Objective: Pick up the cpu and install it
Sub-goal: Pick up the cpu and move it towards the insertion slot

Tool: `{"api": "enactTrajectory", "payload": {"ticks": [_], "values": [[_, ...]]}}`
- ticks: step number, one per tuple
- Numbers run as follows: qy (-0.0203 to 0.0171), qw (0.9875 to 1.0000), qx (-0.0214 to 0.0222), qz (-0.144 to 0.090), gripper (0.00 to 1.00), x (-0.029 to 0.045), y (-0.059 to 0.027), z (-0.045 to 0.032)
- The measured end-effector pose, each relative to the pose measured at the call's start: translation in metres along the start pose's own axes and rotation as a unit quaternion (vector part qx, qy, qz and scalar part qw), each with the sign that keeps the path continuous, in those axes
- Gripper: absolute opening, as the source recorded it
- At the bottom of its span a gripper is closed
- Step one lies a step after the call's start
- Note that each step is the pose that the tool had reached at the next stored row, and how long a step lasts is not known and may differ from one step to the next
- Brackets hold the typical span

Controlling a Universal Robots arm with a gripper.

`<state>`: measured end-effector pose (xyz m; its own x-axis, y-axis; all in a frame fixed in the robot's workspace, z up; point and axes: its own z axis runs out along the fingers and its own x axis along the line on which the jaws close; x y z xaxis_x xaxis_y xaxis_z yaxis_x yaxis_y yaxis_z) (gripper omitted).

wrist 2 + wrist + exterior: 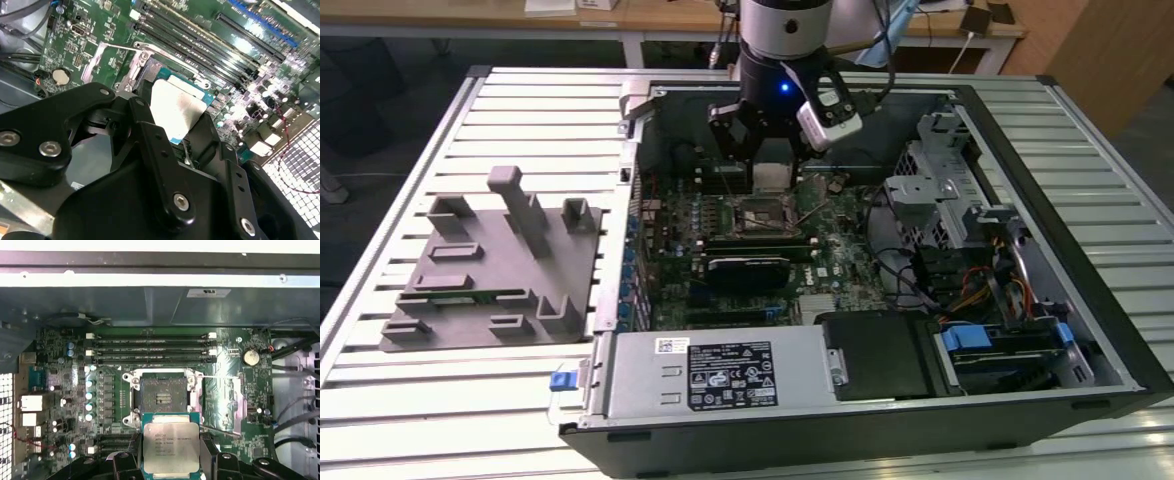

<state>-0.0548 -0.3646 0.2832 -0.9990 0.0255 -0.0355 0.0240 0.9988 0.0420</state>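
First wrist view starts nearest with my end effector [171, 462], its black fingers [209, 460] clamped on opposite edges of the cpu [171, 442], silver lid facing up. I judge the pick as done.

The cpu hangs over the motherboard [65, 390] just short of the socket [162, 400], not in it. The socket's contact field is bare and its retention frame [227, 400] is swung open to one side. Seating the chip and closing the frame are therefore left.

Beyond the socket run the memory slots [150, 347], then the case wall [125, 305].

In the exterior view, the grey holder [494, 270] lies on the slatted counter [400, 400], at the exterior view's left of the computer case [1067, 300] and well apart from me.

As for writing, the cpu lid carries a few lines of dark print too fine to make out. A white sticker [207, 292] sits on the case wall, and the power supply [720, 380] bears a black label with white text that I cannot read.
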Motion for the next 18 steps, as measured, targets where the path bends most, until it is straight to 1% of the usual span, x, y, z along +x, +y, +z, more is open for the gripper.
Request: {"api": "enactTrajectory", "payload": {"ticks": [9,18], "values": [[0.0000,1.0000,-0.0001,-0.001,0.54,0.0007,0.0082,0.0100],[0.0001,1.0000,0.0000,-0.002,0.54,0.0040,0.0156,0.0195]]}}
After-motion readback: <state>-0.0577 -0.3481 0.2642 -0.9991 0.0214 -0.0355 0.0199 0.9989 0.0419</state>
